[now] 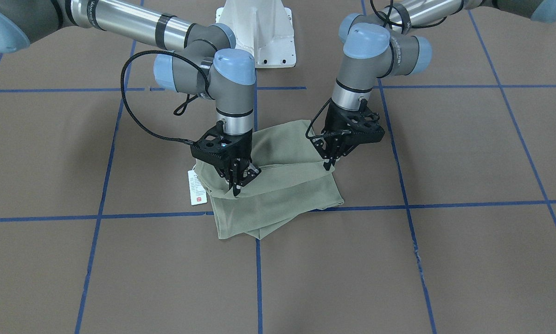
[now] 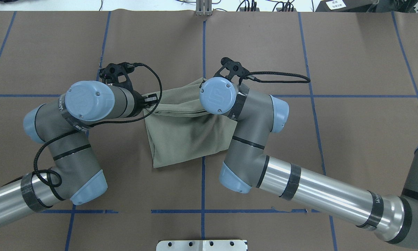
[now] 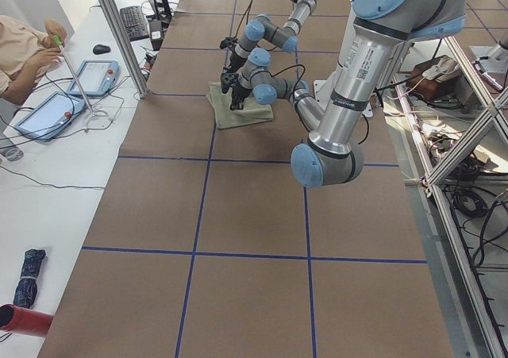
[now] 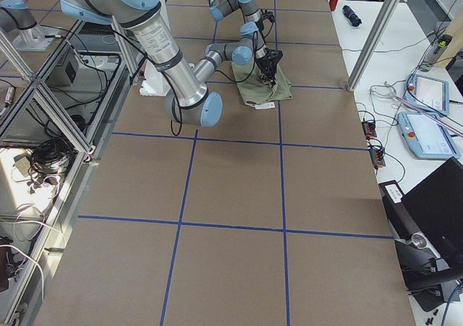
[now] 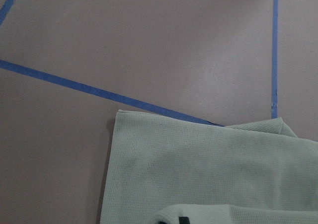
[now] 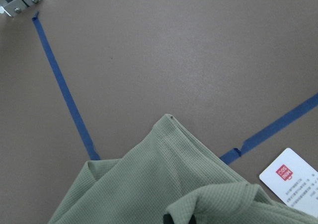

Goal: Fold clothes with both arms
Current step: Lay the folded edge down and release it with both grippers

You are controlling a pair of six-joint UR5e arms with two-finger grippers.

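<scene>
The sage-green shirt (image 1: 287,185) lies folded into a rough rectangle at the table's middle (image 2: 184,136). My right gripper (image 1: 238,185) is shut on a raised fold of fabric near the collar side, next to the white hang tag (image 1: 197,187). On the opposite side my left gripper (image 1: 329,166) is shut on the same top layer's edge. That layer is held slightly off the lower layers between the two. In the overhead view the right wrist hides its fingers. Ribbed cloth (image 5: 198,164) fills most of the lower half of the left wrist view. The right wrist view shows cloth (image 6: 149,184) and the tag (image 6: 290,177).
Brown table covering (image 1: 444,260) with a blue tape grid surrounds the shirt. The white pedestal base (image 1: 259,32) stands behind it. A person (image 3: 24,48) sits at a side desk with tablets (image 3: 48,112); metal frame posts (image 3: 119,32) line that edge.
</scene>
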